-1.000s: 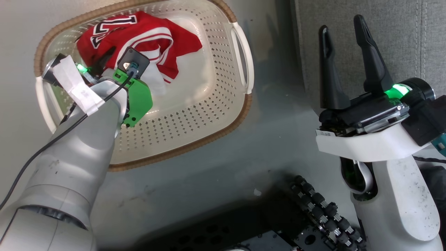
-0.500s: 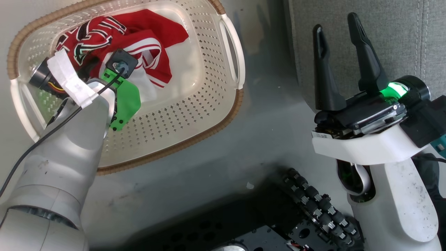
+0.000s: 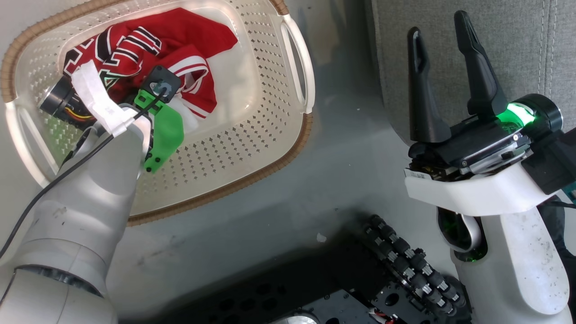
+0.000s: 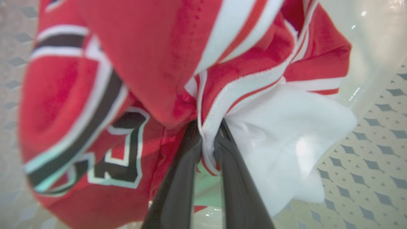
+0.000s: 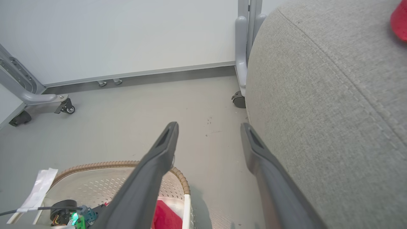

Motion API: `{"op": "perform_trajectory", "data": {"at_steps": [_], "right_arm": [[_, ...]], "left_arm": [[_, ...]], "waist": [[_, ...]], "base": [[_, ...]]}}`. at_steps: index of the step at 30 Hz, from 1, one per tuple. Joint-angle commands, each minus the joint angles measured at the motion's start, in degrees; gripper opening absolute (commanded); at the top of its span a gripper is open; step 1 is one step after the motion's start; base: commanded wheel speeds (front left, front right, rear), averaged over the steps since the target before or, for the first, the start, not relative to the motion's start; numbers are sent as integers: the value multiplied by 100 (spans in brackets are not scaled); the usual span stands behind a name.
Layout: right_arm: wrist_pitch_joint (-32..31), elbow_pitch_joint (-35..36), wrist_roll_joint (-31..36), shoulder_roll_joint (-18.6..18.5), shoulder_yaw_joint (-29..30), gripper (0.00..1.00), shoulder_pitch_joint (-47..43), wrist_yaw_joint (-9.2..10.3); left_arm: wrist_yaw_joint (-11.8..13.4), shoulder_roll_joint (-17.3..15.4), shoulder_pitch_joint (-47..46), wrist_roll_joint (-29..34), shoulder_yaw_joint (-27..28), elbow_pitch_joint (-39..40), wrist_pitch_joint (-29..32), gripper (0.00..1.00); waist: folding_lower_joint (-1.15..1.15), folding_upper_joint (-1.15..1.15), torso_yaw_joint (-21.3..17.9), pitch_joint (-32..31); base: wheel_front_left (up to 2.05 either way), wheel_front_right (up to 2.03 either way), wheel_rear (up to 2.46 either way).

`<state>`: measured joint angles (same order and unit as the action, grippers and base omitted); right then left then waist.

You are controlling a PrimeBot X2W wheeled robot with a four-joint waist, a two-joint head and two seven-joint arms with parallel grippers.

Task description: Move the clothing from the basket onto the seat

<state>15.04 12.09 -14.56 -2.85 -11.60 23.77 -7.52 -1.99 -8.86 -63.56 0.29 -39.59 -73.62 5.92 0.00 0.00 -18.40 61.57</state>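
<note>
Under me lies a smooth grey floor (image 5: 127, 127) with a few dark scuff marks (image 5: 210, 121) — soft, even light on it. Beyond, I see a plain white wall panel (image 5: 133, 31) above a grey skirting strip (image 5: 143, 73), and pale grey metal frames (image 5: 19, 86) standing on small dark castors (image 5: 67, 109).

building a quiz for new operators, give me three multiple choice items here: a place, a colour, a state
1. Where is the jersey? A in the basket B on the seat C on the floor
2. The basket's rim is: A blue B brown C black
3. The left gripper is: A open above the jersey B on the seat C shut on the jersey

1 A, it lies bunched inside the perforated walls. 2 B, a woven brown edge. 3 C, cloth is pinched between its fingers.
</note>
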Motion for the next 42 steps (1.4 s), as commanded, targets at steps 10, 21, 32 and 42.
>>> {"op": "perform_trajectory", "data": {"at_steps": [10,21,32,42], "right_arm": [[21,-103,242,-9,22,100,-16,6],[20,-341,507,-11,269,100,-297,6],[20,-514,679,-12,518,100,-748,6],[-148,-527,730,-12,665,100,-1094,6]], "left_arm": [[-165,302,269,-450,176,69,-881,0],[-295,563,759,-1163,531,303,-1812,0],[-384,594,1432,-1701,739,1438,-2122,0],[-205,269,2433,-1764,1325,3662,-2112,0]], "waist": [[0,0,357,-531],[0,0,837,-1532],[0,0,1256,-2451],[0,0,1538,-3180]], "base": [[0,0,0],[0,0,0],[0,0,0],[0,0,0]]}}
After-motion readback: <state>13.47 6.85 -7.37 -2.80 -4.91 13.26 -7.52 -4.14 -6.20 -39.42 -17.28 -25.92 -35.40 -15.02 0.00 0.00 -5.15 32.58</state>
